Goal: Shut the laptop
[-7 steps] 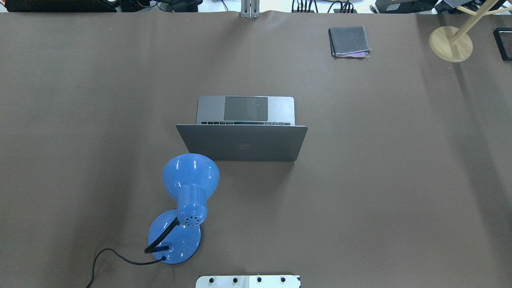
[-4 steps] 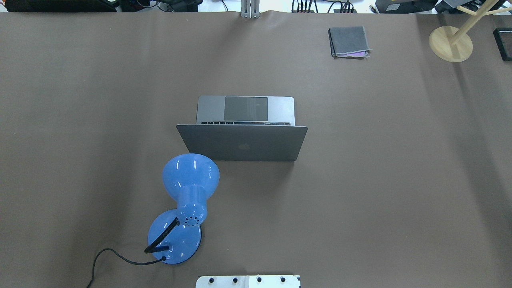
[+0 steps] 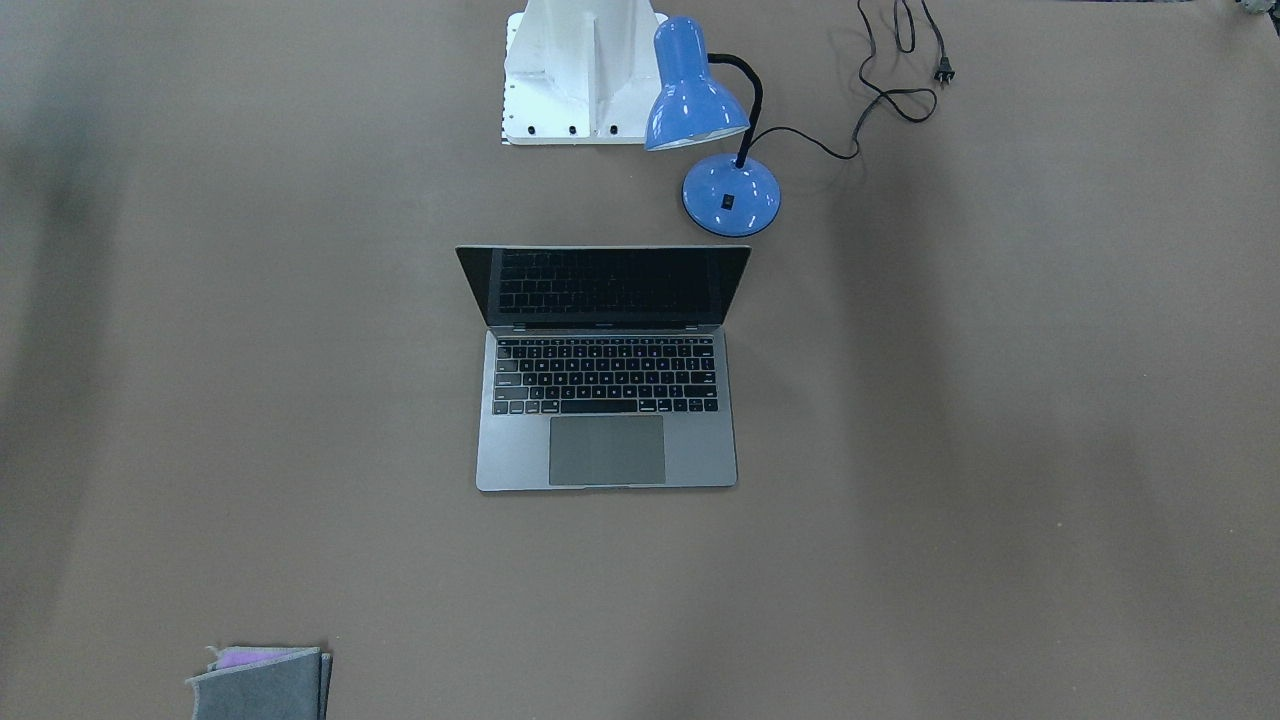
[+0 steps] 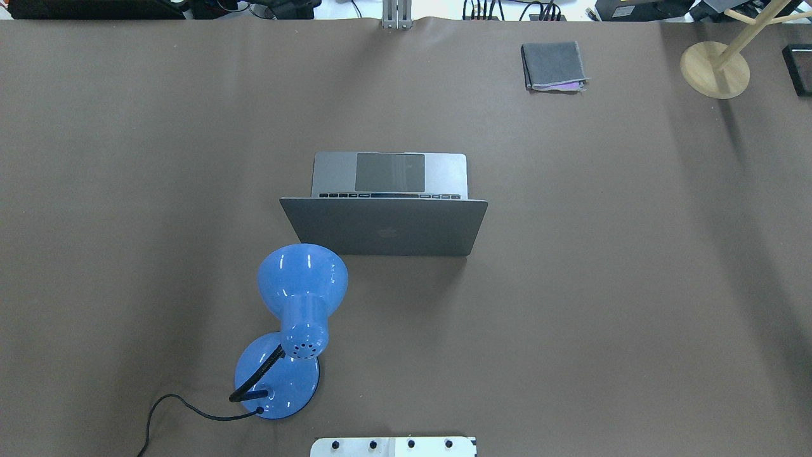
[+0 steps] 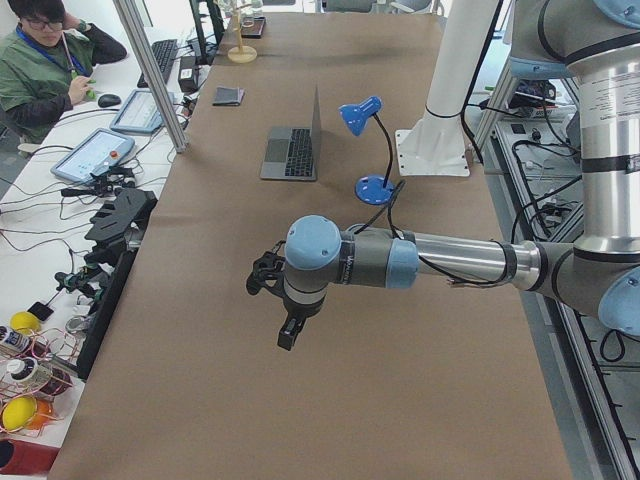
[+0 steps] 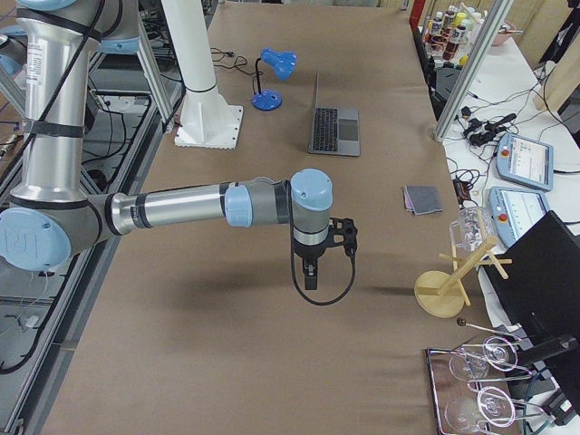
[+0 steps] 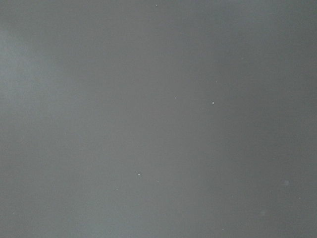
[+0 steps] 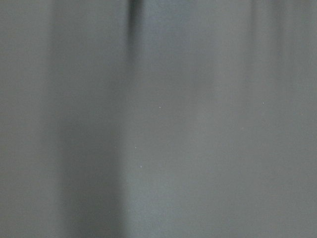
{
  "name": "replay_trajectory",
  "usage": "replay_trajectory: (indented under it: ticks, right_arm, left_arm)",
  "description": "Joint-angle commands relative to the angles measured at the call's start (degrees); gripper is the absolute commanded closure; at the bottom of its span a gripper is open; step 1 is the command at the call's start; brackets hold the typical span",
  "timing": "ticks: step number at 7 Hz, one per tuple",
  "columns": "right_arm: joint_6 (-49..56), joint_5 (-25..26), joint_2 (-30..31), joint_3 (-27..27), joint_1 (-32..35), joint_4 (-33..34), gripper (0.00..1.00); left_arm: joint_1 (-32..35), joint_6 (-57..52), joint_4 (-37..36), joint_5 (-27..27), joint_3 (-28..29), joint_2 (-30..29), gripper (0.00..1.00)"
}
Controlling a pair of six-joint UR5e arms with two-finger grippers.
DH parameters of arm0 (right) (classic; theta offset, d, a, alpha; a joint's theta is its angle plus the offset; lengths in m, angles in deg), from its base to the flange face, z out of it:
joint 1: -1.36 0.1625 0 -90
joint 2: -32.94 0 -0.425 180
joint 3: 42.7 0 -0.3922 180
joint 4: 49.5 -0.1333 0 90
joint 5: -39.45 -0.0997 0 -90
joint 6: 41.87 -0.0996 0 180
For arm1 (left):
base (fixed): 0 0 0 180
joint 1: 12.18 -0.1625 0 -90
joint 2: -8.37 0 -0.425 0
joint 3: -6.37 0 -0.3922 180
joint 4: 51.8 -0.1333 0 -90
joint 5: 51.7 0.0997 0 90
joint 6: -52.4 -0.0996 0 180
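Note:
The space-grey laptop stands open in the middle of the brown table, its dark screen upright and its lid facing the robot. It also shows in the left view and the right view. My left gripper hangs over bare table far from the laptop, toward the table's left end. My right gripper hangs over bare table toward the right end. Both show only in the side views, so I cannot tell whether they are open or shut. Both wrist views show only bare table.
A blue desk lamp stands just behind the lid's left corner, its cord trailing off. A folded grey cloth and a wooden stand sit at the far right. The white robot base is at the near edge.

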Motion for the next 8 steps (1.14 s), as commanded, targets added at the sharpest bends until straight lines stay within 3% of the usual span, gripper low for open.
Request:
replay_trajectory:
  ticks: [1, 3, 6, 8]
  right_arm:
    - [-0.2, 0.1, -3.0, 1.6, 0.0, 0.0, 0.0]
    - [-1.1, 0.1, -2.5, 2.2, 0.1, 0.0, 0.0]
    - [-1.6, -0.6, -3.1, 4.9, -0.1, 0.1, 0.0]
    - [-5.7, -6.9, -3.7, 6.3, -1.3, -0.1, 0.0]
  left_arm:
    - [0.0, 0.1, 8.1, -0.1, 0.4, -2.0, 0.02]
    - [0.0, 1.7, 15.0, -0.1, 6.9, -8.7, 0.02]
    - [-4.1, 3.6, 15.3, -0.2, 7.1, -14.9, 0.02]
    - [-10.8, 23.1, 17.6, -9.2, 6.5, -19.3, 0.02]
